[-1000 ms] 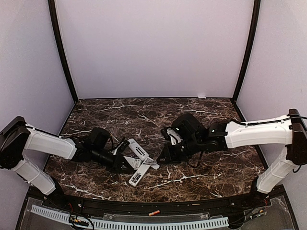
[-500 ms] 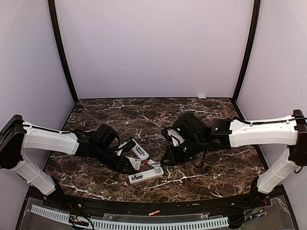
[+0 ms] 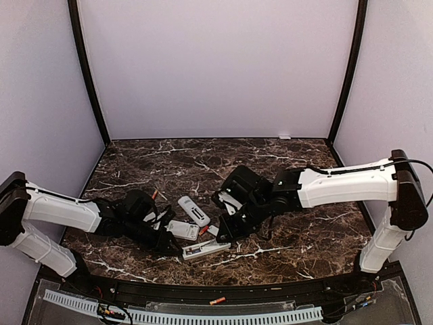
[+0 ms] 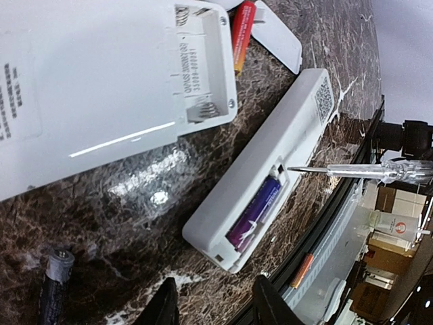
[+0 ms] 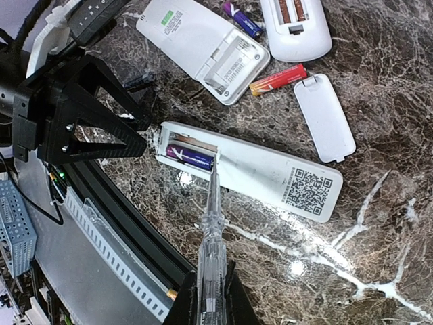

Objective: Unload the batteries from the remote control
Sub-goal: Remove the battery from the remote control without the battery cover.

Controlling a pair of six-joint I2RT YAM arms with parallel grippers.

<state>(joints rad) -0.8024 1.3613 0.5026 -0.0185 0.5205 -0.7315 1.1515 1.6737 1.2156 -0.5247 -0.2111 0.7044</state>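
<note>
A white remote control (image 5: pixel 270 177) (image 3: pixel 205 249) lies back-up near the table's front edge. Its bay is uncovered and holds a purple battery (image 5: pixel 190 156) (image 4: pixel 253 214). My right gripper (image 5: pixel 210 272) (image 3: pixel 223 230) is shut on a clear screwdriver (image 5: pixel 210 237), whose tip rests at the inner end of that bay. My left gripper (image 4: pixel 216 308) (image 3: pixel 166 242) stands open just off the remote's bay end, touching nothing. A red battery (image 5: pixel 277 79) (image 4: pixel 242 27) and another purple battery (image 5: pixel 241 18) lie loose on the marble.
A second remote (image 5: pixel 199 47) (image 4: pixel 101 81) lies with its bay empty. A third remote (image 5: pixel 295 27) shows red cells inside. A loose white cover (image 5: pixel 325 116) lies beside them. A dark battery (image 4: pixel 54 288) sits near my left gripper. The table's black front rail (image 5: pixel 128 237) runs close by.
My left gripper opened, let go of the remote, which now lies flat, and moved toward the table's front edge. My right gripper moved left and brought the screwdriver tip to the bay.
</note>
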